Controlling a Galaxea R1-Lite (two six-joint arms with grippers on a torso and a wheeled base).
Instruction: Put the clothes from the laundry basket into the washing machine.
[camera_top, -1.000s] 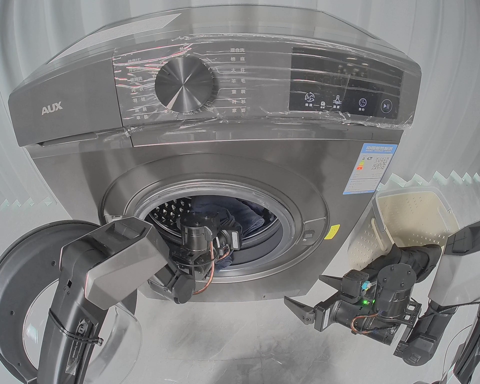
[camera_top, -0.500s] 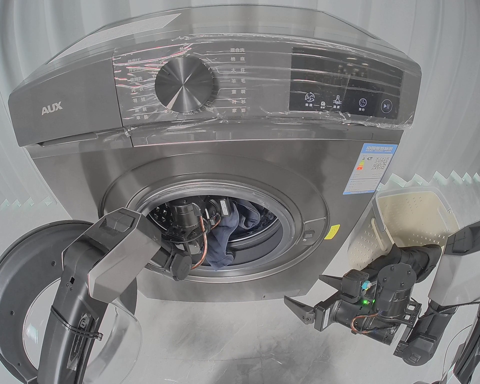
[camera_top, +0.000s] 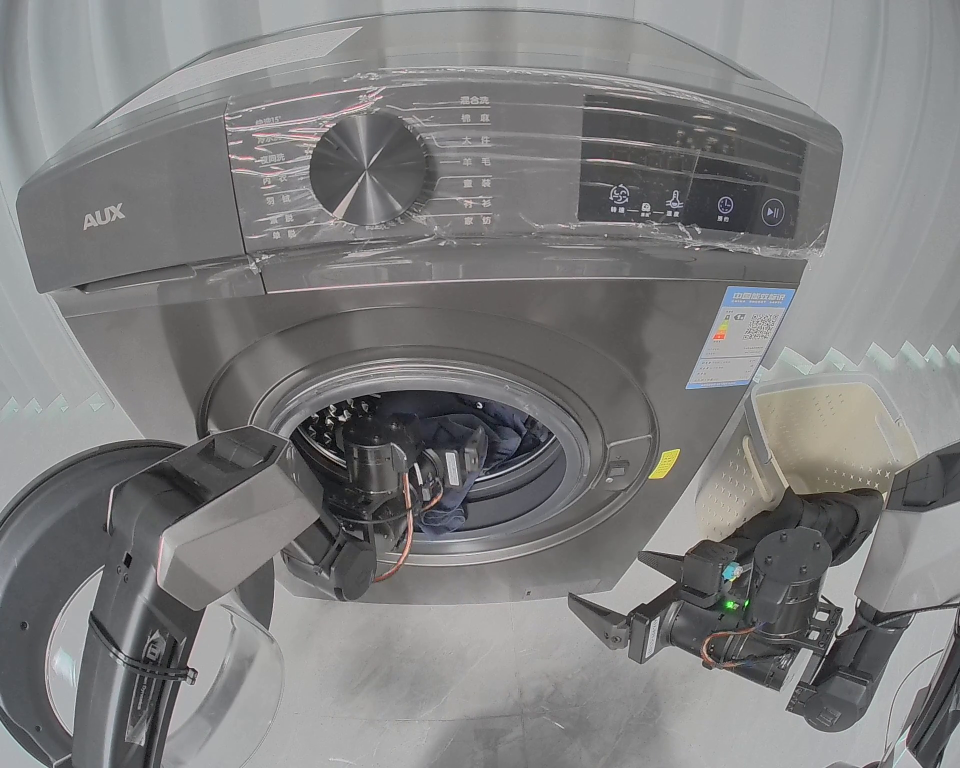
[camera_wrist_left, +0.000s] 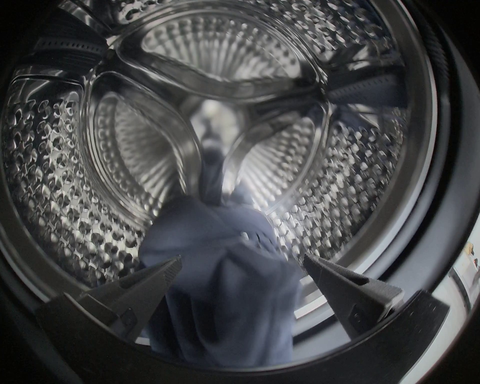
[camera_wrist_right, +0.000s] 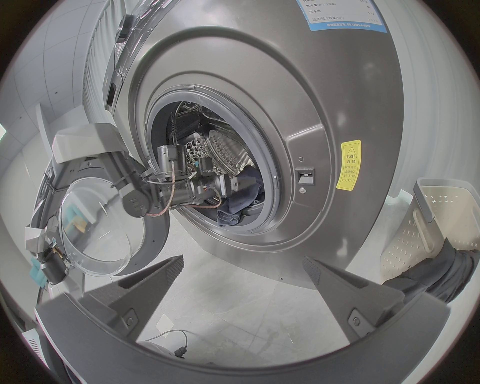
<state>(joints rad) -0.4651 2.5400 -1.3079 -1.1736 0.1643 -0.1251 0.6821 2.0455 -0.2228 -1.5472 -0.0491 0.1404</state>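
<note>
The washing machine (camera_top: 480, 300) stands with its round door (camera_top: 50, 560) swung open to the left. My left gripper (camera_top: 478, 455) is inside the drum mouth, open, its fingers (camera_wrist_left: 150, 285) spread either side of a dark blue garment (camera_wrist_left: 225, 280) that is bunched over the drum's lower lip (camera_top: 450, 510). From the right wrist view, the left gripper (camera_wrist_right: 240, 182) and the blue garment (camera_wrist_right: 240, 200) show in the opening. My right gripper (camera_top: 610, 585) hangs open and empty low over the floor, just left of the cream laundry basket (camera_top: 830, 430). A dark garment (camera_wrist_right: 440, 270) spills from the basket (camera_wrist_right: 450, 210).
Bare grey floor (camera_top: 500, 680) spreads in front of the machine between the two arms. The open door (camera_wrist_right: 100, 230) takes up the space at the left. The perforated steel drum (camera_wrist_left: 150, 150) is roomy behind the garment.
My left gripper reached deeper into the drum, then drew back, and is now open. The blue garment went from hanging over the lip to bunched over it. The right arm stayed still.
</note>
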